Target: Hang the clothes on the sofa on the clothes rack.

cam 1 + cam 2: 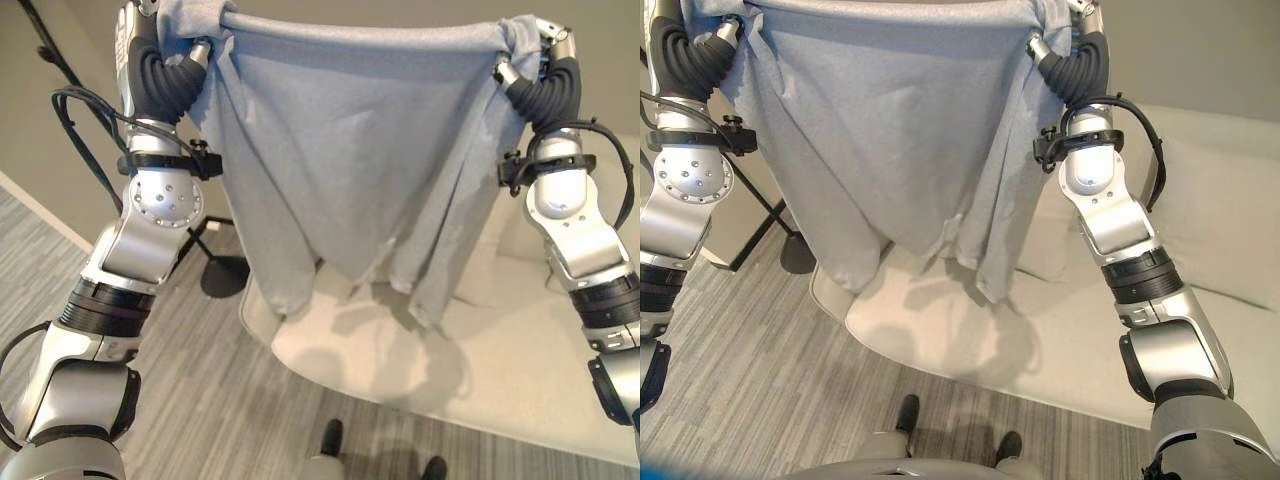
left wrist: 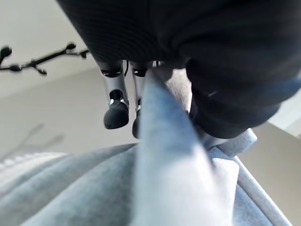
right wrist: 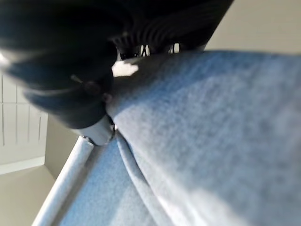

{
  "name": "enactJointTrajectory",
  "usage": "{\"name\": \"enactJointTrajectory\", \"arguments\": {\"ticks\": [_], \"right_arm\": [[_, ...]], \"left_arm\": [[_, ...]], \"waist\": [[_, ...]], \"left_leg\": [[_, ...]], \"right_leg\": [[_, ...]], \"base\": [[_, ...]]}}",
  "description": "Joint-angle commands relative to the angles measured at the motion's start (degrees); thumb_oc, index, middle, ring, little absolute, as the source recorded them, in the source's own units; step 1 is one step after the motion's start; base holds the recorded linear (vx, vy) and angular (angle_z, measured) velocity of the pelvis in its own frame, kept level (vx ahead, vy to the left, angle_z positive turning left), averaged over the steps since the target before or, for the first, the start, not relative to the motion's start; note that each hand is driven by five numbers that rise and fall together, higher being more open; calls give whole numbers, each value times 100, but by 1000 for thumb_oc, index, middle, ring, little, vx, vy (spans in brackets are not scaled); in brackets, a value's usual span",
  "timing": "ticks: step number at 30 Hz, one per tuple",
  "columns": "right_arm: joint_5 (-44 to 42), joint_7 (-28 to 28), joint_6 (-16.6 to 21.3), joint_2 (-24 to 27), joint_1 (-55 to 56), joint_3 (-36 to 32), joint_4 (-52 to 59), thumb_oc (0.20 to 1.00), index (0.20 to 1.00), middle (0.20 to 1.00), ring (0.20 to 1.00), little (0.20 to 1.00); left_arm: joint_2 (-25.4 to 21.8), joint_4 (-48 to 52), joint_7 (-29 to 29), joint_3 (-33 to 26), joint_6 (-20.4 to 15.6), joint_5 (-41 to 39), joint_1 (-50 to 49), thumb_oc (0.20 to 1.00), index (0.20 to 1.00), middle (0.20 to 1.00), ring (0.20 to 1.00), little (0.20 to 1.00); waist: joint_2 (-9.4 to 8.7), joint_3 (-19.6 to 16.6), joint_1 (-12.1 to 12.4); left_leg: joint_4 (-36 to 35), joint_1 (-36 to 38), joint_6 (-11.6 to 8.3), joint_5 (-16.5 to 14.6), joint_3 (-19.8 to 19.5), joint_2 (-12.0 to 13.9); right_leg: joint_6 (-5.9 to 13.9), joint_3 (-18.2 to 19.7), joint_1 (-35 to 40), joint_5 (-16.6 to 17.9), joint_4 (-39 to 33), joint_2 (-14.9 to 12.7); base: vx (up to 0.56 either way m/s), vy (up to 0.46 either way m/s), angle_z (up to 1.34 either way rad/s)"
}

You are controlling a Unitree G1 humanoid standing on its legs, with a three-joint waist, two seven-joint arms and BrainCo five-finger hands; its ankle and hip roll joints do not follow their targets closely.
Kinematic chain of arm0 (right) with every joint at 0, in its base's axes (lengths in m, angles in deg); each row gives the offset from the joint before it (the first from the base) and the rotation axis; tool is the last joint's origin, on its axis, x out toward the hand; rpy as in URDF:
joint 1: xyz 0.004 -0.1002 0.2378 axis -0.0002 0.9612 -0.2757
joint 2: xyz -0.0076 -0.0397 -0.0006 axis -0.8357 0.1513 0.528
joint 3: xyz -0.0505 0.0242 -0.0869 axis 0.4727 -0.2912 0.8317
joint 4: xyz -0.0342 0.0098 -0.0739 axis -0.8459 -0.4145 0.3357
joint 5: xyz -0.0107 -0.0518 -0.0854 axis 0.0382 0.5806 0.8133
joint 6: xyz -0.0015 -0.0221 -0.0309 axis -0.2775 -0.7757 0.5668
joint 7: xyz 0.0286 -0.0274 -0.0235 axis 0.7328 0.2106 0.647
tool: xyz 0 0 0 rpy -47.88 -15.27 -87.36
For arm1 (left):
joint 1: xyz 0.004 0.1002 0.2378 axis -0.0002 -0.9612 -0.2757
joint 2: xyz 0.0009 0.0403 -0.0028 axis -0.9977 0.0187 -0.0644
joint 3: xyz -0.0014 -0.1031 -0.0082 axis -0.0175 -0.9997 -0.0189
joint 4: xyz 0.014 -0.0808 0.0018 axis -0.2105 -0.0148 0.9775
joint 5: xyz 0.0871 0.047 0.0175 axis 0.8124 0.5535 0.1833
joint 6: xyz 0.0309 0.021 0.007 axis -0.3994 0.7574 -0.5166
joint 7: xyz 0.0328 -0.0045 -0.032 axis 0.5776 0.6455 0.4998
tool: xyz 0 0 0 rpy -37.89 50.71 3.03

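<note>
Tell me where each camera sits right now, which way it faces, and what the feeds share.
Left eye view: on the head, looking down; grey garment stretched between raised left hand and right hand, cream sofa below.
Right eye view: same scene, slightly offset.
Left wrist view: along its hand, fingers beside the cloth.
Right wrist view: along its hand, cloth close up.
Shared: the garment in all four.

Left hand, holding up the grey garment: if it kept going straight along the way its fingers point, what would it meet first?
Probably nothing near: in its wrist view the left hand, gripping the grey garment, points toward a plain wall, with the clothes rack's branch off to one side. Depth is unclear.
</note>
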Motion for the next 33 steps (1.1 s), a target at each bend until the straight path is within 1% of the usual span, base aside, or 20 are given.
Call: {"name": "enactJointTrajectory", "arguments": {"ticks": [1, 2, 3, 4, 6, 8, 9, 11, 12, 13, 15, 18, 20, 21, 23, 26, 28, 30, 32, 33], "right_arm": [[321, -208, 259, 141, -199, -65, -50, 200, 200, 200, 200, 200], [374, -228, 207, 122, -221, -64, -39, 200, 200, 200, 200, 200], [377, -228, 203, 120, -220, -66, -35, 200, 200, 200, 200, 200], [456, -249, 186, 59, -73, -155, 13, 200, 200, 200, 200, 200], [482, -216, 157, 30, 13, -209, 58, 200, 200, 200, 200, 200], [618, -197, 85, -109, 361, -457, 195, 200, 200, 200, 200, 200], [679, -210, 35, -298, 617, -625, 244, 200, 200, 200, 200, 200], [757, -259, -35, -473, 718, -743, 293, 200, 200, 200, 200, 200], [838, -284, -64, -651, 764, -782, 322, 200, 200, 200, 200, 200], [837, -264, -79, -676, 755, -768, 309, 200, 200, 200, 200, 200], [835, -215, -85, -663, 648, -696, 270, 200, 200, 200, 200, 200], [828, -157, -24, -602, 431, -518, 149, 200, 200, 200, 200, 200], [815, -108, 38, -481, 444, -411, 67, 200, 200, 200, 200, 200], [849, -96, 17, -382, 373, -383, 7, 200, 200, 200, 200, 200], [824, -114, 43, -274, 265, -352, -148, 200, 200, 200, 200, 200], [745, 11, 50, -142, 115, -138, -269, 200, 200, 200, 200, 200], [708, 40, 31, -128, 169, -103, -285, 200, 200, 200, 200, 200], [699, 61, 27, -126, 244, -92, -308, 200, 200, 200, 200, 200], [691, 72, 29, -117, 263, -85, -309, 200, 200, 200, 200, 200], [661, 71, 24, -94, 267, -80, -298, 200, 200, 200, 200, 200]], "left_arm": [[-55, -469, 272, -151, -162, 164, 285, 200, 200, 200, 200, 200], [-71, -478, 273, -142, -161, 169, 314, 200, 200, 200, 200, 200], [-72, -479, 273, -140, -161, 169, 317, 200, 200, 200, 200, 200], [-32, -447, 292, -158, -173, 166, 288, 200, 200, 200, 200, 200], [-7, -414, 258, -157, -154, 174, 255, 200, 200, 200, 200, 200], [233, -362, 164, 19, -88, 218, 328, 200, 200, 200, 200, 200], [388, -419, 90, 132, -73, 201, 463, 200, 200, 200, 200, 200], [429, -446, 31, 230, -60, 238, 538, 200, 200, 200, 200, 200], [480, -358, -5, 185, -13, 329, 450, 200, 200, 200, 200, 200], [463, -304, -37, 189, -3, 352, 431, 200, 200, 200, 200, 200], [408, -289, -85, 293, 3, 363, 469, 200, 200, 200, 200, 200], [389, -435, -53, 438, 37, 317, 668, 200, 200, 200, 200, 200], [441, -445, -50, 375, 67, 335, 617, 200, 200, 200, 200, 200], [469, -420, -86, 360, 79, 348, 607, 200, 200, 200, 200, 200], [471, -477, -95, 398, 65, 378, 700, 200, 200, 200, 200, 200], [508, -544, -150, 342, 14, 318, 625, 200, 200, 200, 200, 200], [529, -572, -151, 323, 37, 285, 550, 200, 200, 200, 200, 200], [647, -546, -130, 258, 44, 272, 426, 200, 200, 200, 200, 200], [715, -530, -130, 215, 47, 256, 353, 200, 200, 200, 200, 200], [775, -514, -120, 178, 53, 214, 292, 200, 200, 200, 200, 200]], "waist": [[-57, -307, 140], [-48, -315, 118], [-48, -308, 121], [12, -346, 119], [38, -400, 107], [-18, -546, 71], [-125, -569, 60], [-290, -545, 100], [-329, -488, 172], [-359, -477, 180], [-397, -446, 177], [-381, -376, 217], [-453, -322, 273], [-529, -272, 358], [-586, -233, 355], [-581, -381, 359], [-564, -385, 347], [-577, -313, 336], [-564, -296, 323], [-534, -239, 309]], "left_leg": [[188, 264, -482, -112, 462, 598], [255, 290, -458, -62, 591, 808], [260, 295, -458, -66, 593, 810], [266, 337, -514, -83, 560, 893], [208, 399, -529, -129, 539, 864], [-44, 567, -438, -396, 520, 549], [-97, 643, -300, -639, 559, 244], [-83, 727, -109, -774, 711, -58], [-64, 879, 72, -893, 877, -245], [-70, 941, 139, -936, 920, -332], [-85, 1040, 302, -957, 954, -510], [-76, 1080, 456, -877, 898, -716], [-39, 1098, 516, -863, 860, -860], [37, 1109, 524, -901, 833, -963], [135, 1023, 513, -869, 750, -1019], [170, 1002, 477, -905, 723, -985], [272, 993, 505, -951, 650, -967], [674, 849, 518, -1101, 541, -944], [847, 773, 499, -1178, 502, -927], [986, 654, 421, -1186, 501, -818]], "right_leg": [[681, 140, 118, -624, 91, -346], [761, 105, 149, -574, 98, -480], [763, 108, 155, -572, 97, -478], [852, 109, 222, -515, 140, -620], [868, 72, 250, -498, 183, -690], [1008, -77, 154, -262, 367, -1185], [1018, -153, 74, 29, 491, -1530], [1018, -200, -23, 373, 605, -1890], [1018, -341, -81, 274, 956, -2038], [1018, -312, -75, 153, 1126, -2022], [879, -99, -111, -270, 1542, -1719], [669, 254, -371, -893, 1931, -877], [472, 431, -422, -1083, 1744, -349], [356, 391, -296, -1123, 1530, -261], [346, 423, -145, -1025, 1155, -187], [502, 643, 183, -609, 236, 17], [511, 675, 223, -534, 141, 31], [507, 644, 252, -507, 104, -3], [506, 602, 287, -526, 91, -3], [527, 592, 293, -546, 91, -33]], "base": [[-33, 313, 33], [-33, 312, 18], [11, 469, 21], [35, 393, 17], [37, 411, 19], [5, 628, 62], [-22, 569, 81], [-38, 514, 60], [-27, 473, 32], [7, 454, -4], [7, 292, -25], [-34, 174, -14], [-21, 84, -4], [-6, 5, 9], [-12, -32, 24], [56, -47, 15], [47, -42, 0], [31, -30, 8], [27, 18, 16], [-9, 87, 24]]}}
